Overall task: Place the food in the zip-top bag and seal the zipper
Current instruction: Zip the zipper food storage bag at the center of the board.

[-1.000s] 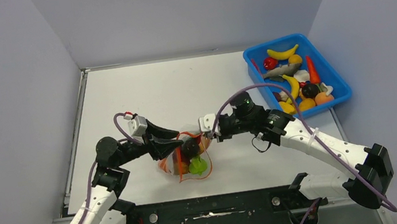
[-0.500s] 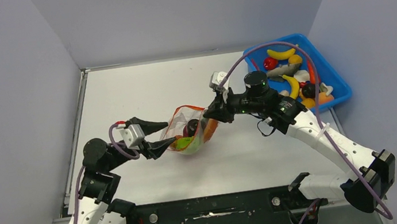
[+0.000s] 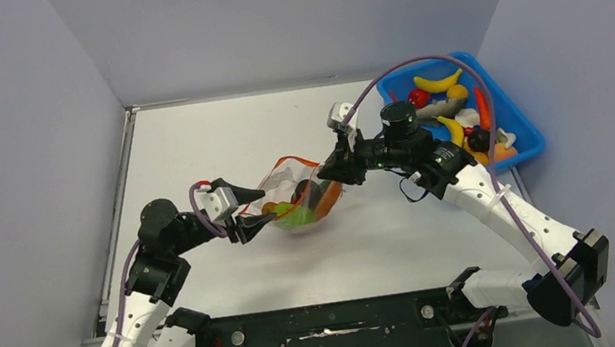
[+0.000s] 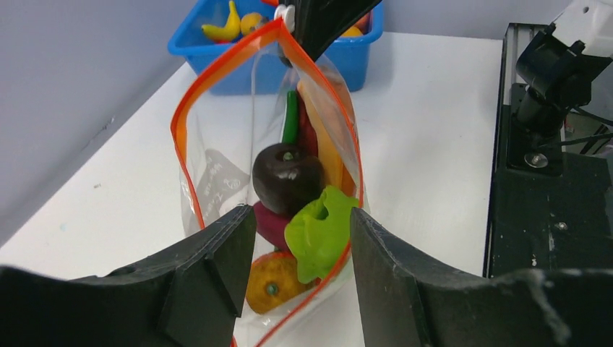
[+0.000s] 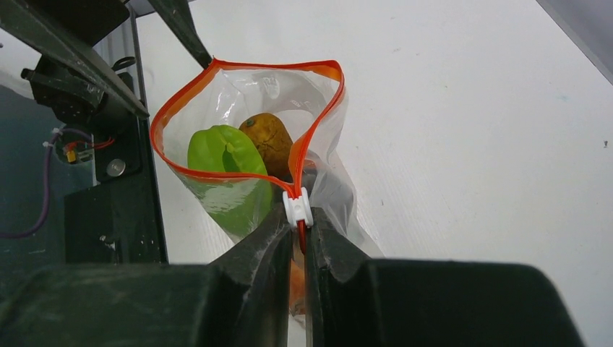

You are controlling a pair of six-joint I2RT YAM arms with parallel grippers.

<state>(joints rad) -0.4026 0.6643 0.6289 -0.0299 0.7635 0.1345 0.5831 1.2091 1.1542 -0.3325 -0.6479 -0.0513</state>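
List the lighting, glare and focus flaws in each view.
Top external: even, soft light, sharp throughout, with only a faint shadow under the bag. Left wrist: the left gripper is a dark, soft foreground, and white glare spots sit on the dark fruit. Right wrist: the right gripper, shut on the zipper, is dark and blurred, while the bag is sharp.
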